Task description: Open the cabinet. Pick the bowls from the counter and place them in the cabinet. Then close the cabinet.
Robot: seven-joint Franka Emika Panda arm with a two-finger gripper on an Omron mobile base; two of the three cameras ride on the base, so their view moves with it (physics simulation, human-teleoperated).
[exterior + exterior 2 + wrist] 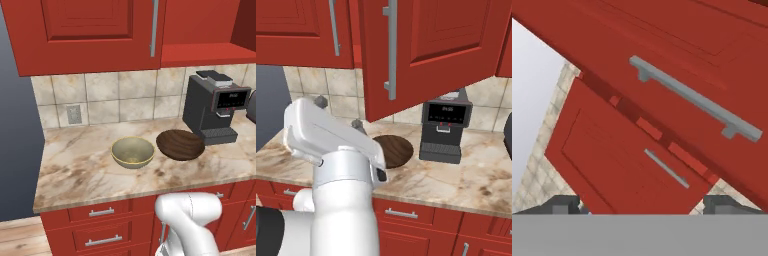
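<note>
Spread gripper [641, 204] faces open cabinet [677, 60]; bowls [132, 152] on counter [75, 170]

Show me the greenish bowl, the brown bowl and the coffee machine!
Olive-tan bowl [132, 152], left base view, inside hollow.
Dark brown bowl [180, 144], left base view, wood-grained inside.
Coffee machine [214, 106], left base view, front face.

Beige tiled backsplash [120, 95], grey wall [15, 150], wooden floor [20, 240].

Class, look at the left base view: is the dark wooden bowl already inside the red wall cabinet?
No. The dark wooden bowl sits on the counter beside the olive bowl.
</note>
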